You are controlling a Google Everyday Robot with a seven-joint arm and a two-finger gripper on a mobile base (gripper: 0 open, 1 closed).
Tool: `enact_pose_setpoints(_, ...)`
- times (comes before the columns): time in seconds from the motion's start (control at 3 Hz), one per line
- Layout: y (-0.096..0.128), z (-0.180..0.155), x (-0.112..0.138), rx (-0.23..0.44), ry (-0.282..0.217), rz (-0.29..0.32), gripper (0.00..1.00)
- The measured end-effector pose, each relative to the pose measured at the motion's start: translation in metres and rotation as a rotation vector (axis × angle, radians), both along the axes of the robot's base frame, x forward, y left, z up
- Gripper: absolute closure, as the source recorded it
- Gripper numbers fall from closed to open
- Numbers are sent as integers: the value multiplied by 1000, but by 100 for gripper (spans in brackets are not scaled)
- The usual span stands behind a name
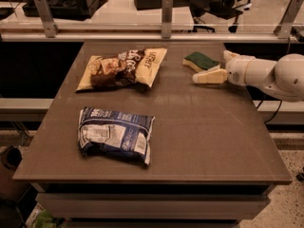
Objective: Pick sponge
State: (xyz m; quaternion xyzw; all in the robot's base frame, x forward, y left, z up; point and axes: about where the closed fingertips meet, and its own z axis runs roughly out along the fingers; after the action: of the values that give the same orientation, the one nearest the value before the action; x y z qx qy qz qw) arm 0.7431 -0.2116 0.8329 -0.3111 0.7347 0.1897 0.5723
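Note:
The sponge point(201, 60), with a dark green top over pale yellow foam, lies on the brown table point(199, 127) at its far right. My gripper point(212, 66) reaches in from the right on a white arm and is open. Its near finger point(209, 76) lies just in front of the sponge, along its front edge. The far finger point(230, 55) shows as a short stub right of the sponge. The sponge rests on the table at the mouth of the gripper, not lifted.
A tan and brown snack bag point(121, 68) lies at the far left of the table. A blue and white snack bag point(115, 135) lies at the front left. A metal rail with posts point(166, 13) runs behind the table.

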Motion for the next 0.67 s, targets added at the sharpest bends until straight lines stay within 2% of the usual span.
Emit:
enact_pose_setpoints(0.33,-4,6,8,-1,-15,-9,16)
enact_pose_setpoints(0.67,-2,6,9,0,-14,-5,39)
